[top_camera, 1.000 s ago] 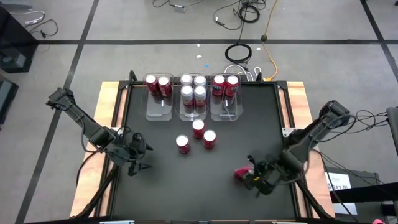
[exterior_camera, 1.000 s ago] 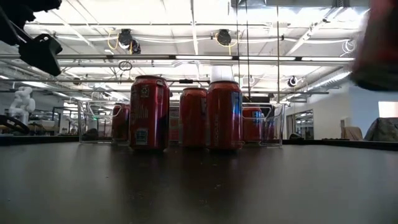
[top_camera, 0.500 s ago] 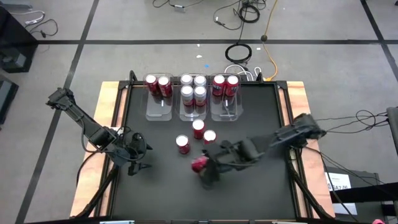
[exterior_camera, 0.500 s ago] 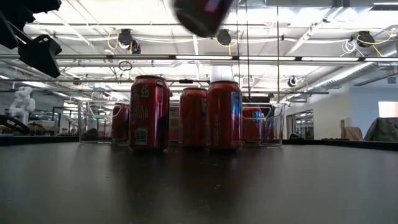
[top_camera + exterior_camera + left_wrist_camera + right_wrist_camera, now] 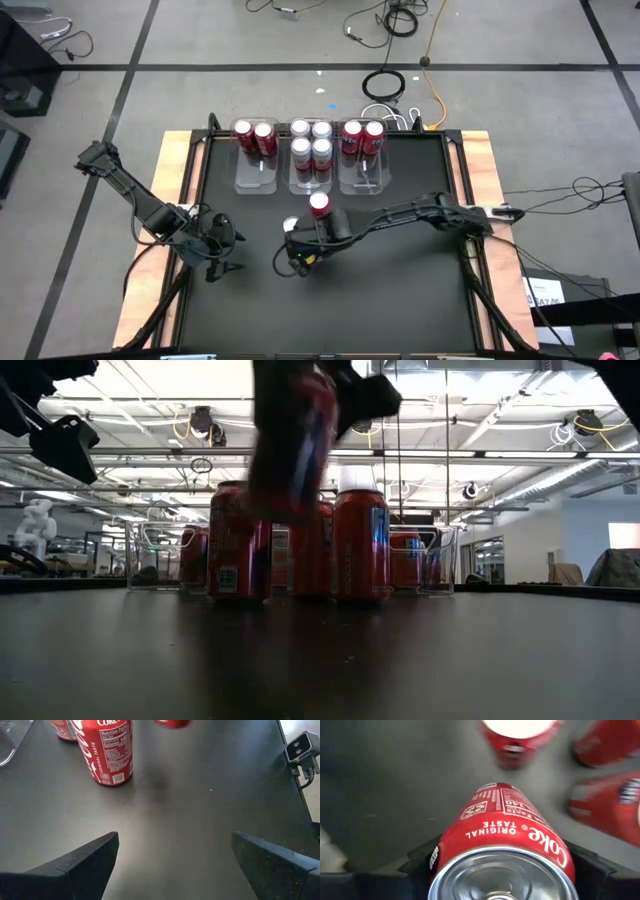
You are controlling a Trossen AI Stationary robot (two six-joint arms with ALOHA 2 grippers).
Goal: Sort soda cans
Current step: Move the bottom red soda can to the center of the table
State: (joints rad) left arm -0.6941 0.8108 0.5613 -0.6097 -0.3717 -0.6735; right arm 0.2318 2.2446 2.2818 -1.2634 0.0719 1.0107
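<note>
- I am mid-carry: my right claw [image 5: 303, 250] is clamped on a red can [image 5: 502, 847], held above the bench [image 5: 400, 300] just in front of the loose red cans [image 5: 360, 545]
- Eight cans already sit in the three clear bins [image 5: 258, 178] at the far edge: red on the outer sides, silver cans [image 5: 311, 143] in the middle
- My left claw [image 5: 170, 865] waits near the left edge, fingers wide apart and empty
- Next, I judge, I must lift this can clear of the standing ones and set it upright in a bin of red cans without knocking its neighbours
</note>
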